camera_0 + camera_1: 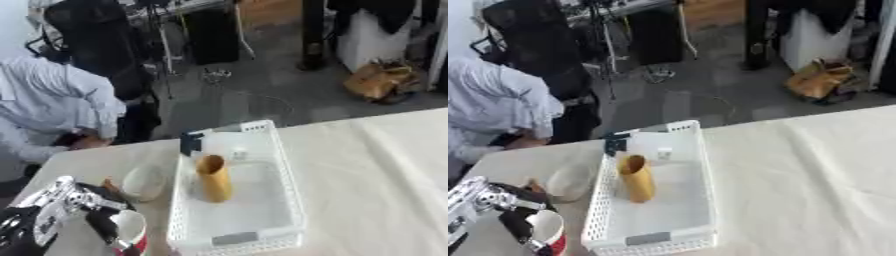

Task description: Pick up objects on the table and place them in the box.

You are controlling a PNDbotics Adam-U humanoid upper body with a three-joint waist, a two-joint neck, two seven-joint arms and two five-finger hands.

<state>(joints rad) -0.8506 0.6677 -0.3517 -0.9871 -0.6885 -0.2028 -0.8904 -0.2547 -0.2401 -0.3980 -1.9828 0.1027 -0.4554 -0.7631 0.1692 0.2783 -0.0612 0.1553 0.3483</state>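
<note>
A white cup with a red band [129, 229] sits at the lower left of the table, held in the left hand [98, 220], whose dark fingers [103, 226] curl round its side; the cup's open mouth faces up and toward the camera, and it tilts slightly. The hand's silver wrist and black forearm [44, 210] come in from the lower left corner. Just beyond the cup, on the cloth, lies a clear round bowl [144, 181], touching or nearly touching the left wall of the box, with a small orange-brown thing [108, 186] at its near left edge that is too blurred to name. The box [289, 195] is a white plastic basket with pierced walls, set lengthwise away from the camera, just to the right of the cup and bowl. Inside it a tan cylinder [213, 178] leans near the left wall toward the middle, and a small pale thing [664, 152] lies at the far end. A dark blue object [190, 142] rests on the far left corner of the rim. The table wears a cream cloth [376, 170], bare to the right of the box. The right hand shows in neither view.
</note>
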